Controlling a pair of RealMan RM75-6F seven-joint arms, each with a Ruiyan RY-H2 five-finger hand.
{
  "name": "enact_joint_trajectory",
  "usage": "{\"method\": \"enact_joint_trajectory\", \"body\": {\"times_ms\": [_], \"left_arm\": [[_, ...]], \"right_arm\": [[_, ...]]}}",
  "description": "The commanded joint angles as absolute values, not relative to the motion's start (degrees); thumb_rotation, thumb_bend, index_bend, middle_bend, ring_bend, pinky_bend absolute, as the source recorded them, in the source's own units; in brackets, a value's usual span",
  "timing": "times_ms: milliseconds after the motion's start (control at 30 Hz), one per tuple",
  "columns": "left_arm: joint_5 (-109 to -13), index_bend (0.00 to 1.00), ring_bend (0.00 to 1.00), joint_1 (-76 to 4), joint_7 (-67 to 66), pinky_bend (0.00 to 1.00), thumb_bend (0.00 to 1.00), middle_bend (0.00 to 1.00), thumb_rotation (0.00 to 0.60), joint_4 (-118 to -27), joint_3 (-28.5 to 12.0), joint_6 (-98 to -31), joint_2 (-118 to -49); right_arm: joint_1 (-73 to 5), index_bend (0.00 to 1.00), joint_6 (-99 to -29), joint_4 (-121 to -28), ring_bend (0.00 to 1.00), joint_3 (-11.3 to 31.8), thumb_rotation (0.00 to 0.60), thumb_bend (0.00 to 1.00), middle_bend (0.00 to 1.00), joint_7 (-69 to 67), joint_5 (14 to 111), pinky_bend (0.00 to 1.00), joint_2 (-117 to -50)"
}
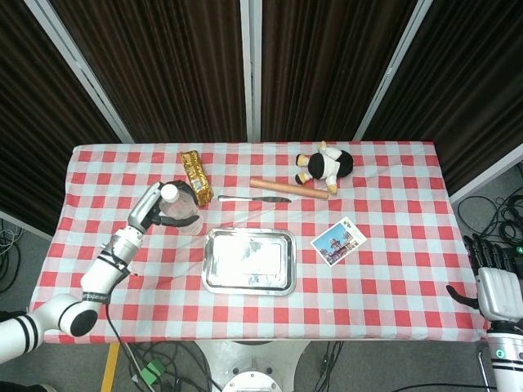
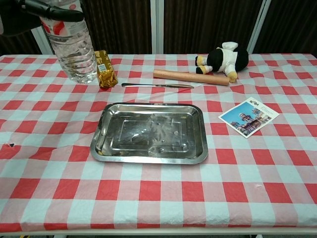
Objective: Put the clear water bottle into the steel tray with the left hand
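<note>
While the left hand [image 1: 163, 206] wraps its fingers around the clear water bottle [image 1: 181, 210] near the top, the bottle stands upright and looks lifted a little off the tabletop, toward the left edge. It hangs just to the left of the steel tray [image 1: 249, 260], near the gold snack bar [image 1: 194, 176]. So the picking up looks done. The bottle is not in the tray. The right hand [image 1: 498, 287] waits off the right edge with its fingers apart, holding nothing.
</note>
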State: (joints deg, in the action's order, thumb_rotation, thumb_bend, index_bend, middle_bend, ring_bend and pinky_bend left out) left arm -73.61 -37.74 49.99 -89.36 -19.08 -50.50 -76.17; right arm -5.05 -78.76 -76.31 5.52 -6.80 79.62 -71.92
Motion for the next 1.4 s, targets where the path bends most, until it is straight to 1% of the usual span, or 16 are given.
{"method": "enact_joint_trajectory", "body": {"times_ms": [33,100,167,233,300,367,433,500,567,633,700,767,867,967,1200,1400], "left_arm": [[-70.79,0.60,0.44,-36.36,48.76,0.45,0.24,0.60,0.600,-85.22,-19.57,-50.13,-72.95],[-68.64,0.60,0.44,-35.40,48.82,0.45,0.24,0.60,0.600,-81.81,-19.52,-49.42,-71.68],[-66.28,0.60,0.44,-35.45,50.10,0.45,0.24,0.60,0.600,-80.60,-20.17,-48.06,-72.22],[-68.20,0.60,0.44,-36.59,49.57,0.45,0.24,0.60,0.600,-82.61,-19.52,-47.22,-73.56],[-72.11,0.60,0.44,-37.95,48.98,0.45,0.24,0.59,0.600,-86.72,-18.28,-47.08,-75.64],[-74.46,0.59,0.44,-38.53,48.86,0.45,0.24,0.59,0.600,-89.86,-18.03,-48.01,-76.56],[-74.36,0.59,0.44,-37.90,48.83,0.45,0.24,0.59,0.600,-90.60,-18.73,-49.70,-75.63],[-72.59,0.59,0.44,-36.32,48.21,0.45,0.24,0.59,0.600,-88.94,-19.58,-51.52,-73.18],[-68.89,0.59,0.44,-35.14,49.19,0.45,0.24,0.59,0.600,-86.52,-20.82,-51.39,-71.26],[-67.18,0.59,0.44,-34.67,49.59,0.45,0.24,0.59,0.600,-85.42,-21.45,-51.42,-70.77],[-68.18,0.59,0.44,-35.29,49.25,0.45,0.24,0.59,0.600,-86.10,-21.16,-51.25,-71.85],[-71.37,0.59,0.44,-36.11,48.49,0.45,0.23,0.59,0.600,-88.16,-20.10,-51.92,-73.71],[-74.25,0.59,0.44,-35.96,49.03,0.45,0.23,0.59,0.600,-91.52,-20.37,-56.33,-76.65],[-72.97,0.59,0.44,-35.15,49.08,0.45,0.23,0.59,0.600,-92.30,-21.22,-59.38,-78.41],[-70.36,0.59,0.44,-35.36,47.56,0.44,0.23,0.59,0.600,-93.51,-19.79,-57.67,-80.84],[-70.00,0.59,0.44,-36.61,46.34,0.44,0.23,0.59,0.600,-92.70,-17.90,-56.50,-86.92]], "right_arm": [[-4.98,0.04,-78.96,-76.29,0.00,5.64,0.600,0.10,0.02,-7.26,79.62,0.00,-71.62],[-4.82,0.04,-79.44,-76.39,0.00,5.86,0.600,0.10,0.02,-7.84,79.64,0.00,-71.35],[-4.79,0.04,-79.58,-76.19,0.00,6.06,0.600,0.10,0.02,-8.05,79.49,0.00,-71.25],[-4.94,0.04,-79.05,-76.10,0.00,6.09,0.600,0.10,0.02,-8.02,79.19,0.00,-71.32],[-5.11,0.04,-78.71,-75.95,0.00,5.99,0.600,0.10,0.02,-7.11,79.09,0.00,-71.56],[-5.16,0.04,-78.61,-76.06,0.00,5.99,0.600,0.10,0.02,-6.60,78.96,0.00,-71.77],[-5.18,0.04,-78.66,-76.27,0.00,5.94,0.600,0.10,0.02,-6.56,79.08,0.00,-71.77],[-5.18,0.04,-78.70,-76.39,0.00,5.87,0.600,0.10,0.02,-6.56,79.25,0.00,-71.68],[-5.20,0.04,-78.57,-76.39,0.00,5.82,0.600,0.10,0.02,-6.71,79.26,0.00,-71.64],[-5.23,0.04,-78.48,-76.32,0.00,5.75,0.600,0.10,0.02,-6.63,79.29,0.00,-71.71],[-5.26,0.04,-78.43,-76.21,0.00,5.63,0.600,0.10,0.02,-6.32,79.38,0.00,-71.91],[-5.23,0.04,-78.68,-76.20,0.00,5.59,0.600,0.10,0.02,-5.95,79.51,0.00,-72.08],[-5.16,0.04,-79.28,-76.29,0.00,5.67,0.600,0.10,0.02,-5.32,79.69,0.00,-72.33],[-5.07,0.04,-79.50,-76.31,0.00,5.56,0.600,0.10,0.02,-5.28,79.89,0.00,-72.36],[-5.14,0.04,-79.19,-76.24,0.00,5.37,0.600,0.10,0.02,-5.37,80.00,0.00,-72.38],[-5.00,0.04,-79.39,-76.01,0.00,5.66,0.600,0.10,0.02,-5.89,79.64,0.00,-72.24]]}}
